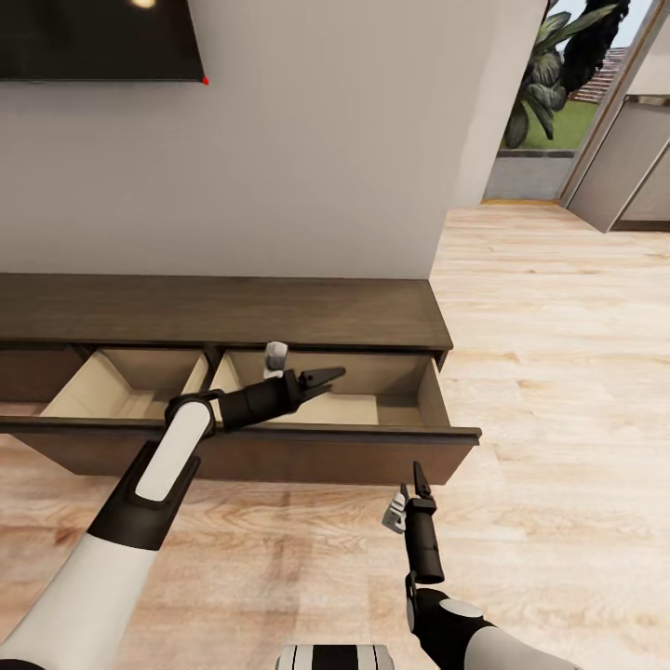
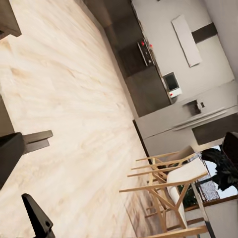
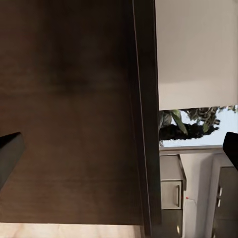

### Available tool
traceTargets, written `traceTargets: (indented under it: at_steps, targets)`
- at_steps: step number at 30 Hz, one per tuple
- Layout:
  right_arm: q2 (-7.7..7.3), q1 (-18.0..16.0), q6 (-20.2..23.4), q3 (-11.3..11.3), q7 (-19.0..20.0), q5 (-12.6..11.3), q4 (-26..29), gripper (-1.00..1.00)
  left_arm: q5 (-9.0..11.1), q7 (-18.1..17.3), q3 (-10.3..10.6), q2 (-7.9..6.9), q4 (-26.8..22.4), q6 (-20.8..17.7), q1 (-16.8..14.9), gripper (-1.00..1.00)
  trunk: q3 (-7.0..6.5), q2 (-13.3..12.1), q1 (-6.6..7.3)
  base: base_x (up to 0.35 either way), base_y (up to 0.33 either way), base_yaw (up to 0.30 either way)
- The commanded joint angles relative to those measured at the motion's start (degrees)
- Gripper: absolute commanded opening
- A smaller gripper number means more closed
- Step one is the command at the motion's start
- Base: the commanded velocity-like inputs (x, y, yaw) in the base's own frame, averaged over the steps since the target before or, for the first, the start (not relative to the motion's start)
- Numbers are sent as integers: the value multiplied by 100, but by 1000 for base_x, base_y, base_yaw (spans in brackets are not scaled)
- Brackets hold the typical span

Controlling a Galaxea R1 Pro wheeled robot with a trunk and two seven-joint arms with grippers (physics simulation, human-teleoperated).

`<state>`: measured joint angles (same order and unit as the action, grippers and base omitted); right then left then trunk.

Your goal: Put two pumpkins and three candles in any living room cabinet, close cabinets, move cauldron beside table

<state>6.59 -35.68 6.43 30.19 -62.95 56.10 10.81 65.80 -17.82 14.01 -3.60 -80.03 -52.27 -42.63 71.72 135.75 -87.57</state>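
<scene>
The cabinet (image 1: 223, 312) runs along the wall, long, low and dark brown. Its wide drawer (image 1: 279, 456) is pulled out, showing bare beige compartments (image 1: 121, 386). My left gripper (image 1: 328, 379) hovers over the drawer's right compartment, pointing right; its fingers stand open and hold nothing, as the left wrist view (image 2: 39, 168) also shows. My right gripper (image 1: 416, 475) sits low over the floor just in front of the drawer front, pointing at it, open and empty. In the right wrist view (image 3: 119, 144) the dark drawer front (image 3: 69, 109) is very close. The pumpkins, candles, cauldron and table are out of view.
A dark TV (image 1: 98, 37) hangs on the wall above the cabinet. Pale wooden floor (image 1: 558, 372) stretches to the right toward a doorway with a plant (image 1: 558, 74) and a grey unit (image 1: 633, 158). Wooden chairs (image 2: 168, 183) and kitchen units appear in the left wrist view.
</scene>
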Motion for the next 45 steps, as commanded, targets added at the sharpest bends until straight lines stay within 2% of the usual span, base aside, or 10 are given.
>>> traceTargets:
  at_steps: [1,6,15,18,21,27,29,37,41,45]
  targets:
    - [3,0,-4,0,9,-1,0,100,-12,3,5,-2,8,94,0,100,0,0,0,0,0,0]
    - [-1,0,-67,-3,34,-10,0,100,-16,-6,38,-15,15,469,7,100,-18,-40,22,0,0,0]
    - [20,0,-290,-35,371,-159,21,100,-22,23,179,-36,-11,430,1,100,-180,-401,220,0,0,0]
    - [20,0,-418,-34,436,-893,26,100,-26,26,181,-70,-2,185,-7,100,-233,-521,286,0,0,0]
    - [18,0,-471,-36,447,-1258,26,100,-31,28,181,-129,2,-113,-8,100,-287,-642,351,0,0,0]
    - [17,7,-777,-47,455,-1477,-13,100,-25,28,198,-464,11,-267,-2,100,-395,-882,483,0,0,0]
    - [12,34,-817,-40,585,-1806,-28,100,-30,96,276,-524,103,-280,14,100,-431,-963,527,0,0,0]
    - [-32,56,-836,-38,2220,-2797,-13,100,-26,323,884,-864,556,-425,90,100,-574,-1283,703,0,0,0]
    - [-64,59,-833,-32,2566,-3490,-38,100,-32,335,1003,-914,1086,-485,96,100,-646,-1444,791,0,0,0]
    - [-53,61,-822,-31,3004,-3674,-64,100,-71,338,1331,-1014,1489,-501,106,100,-718,-1604,879,0,0,0]
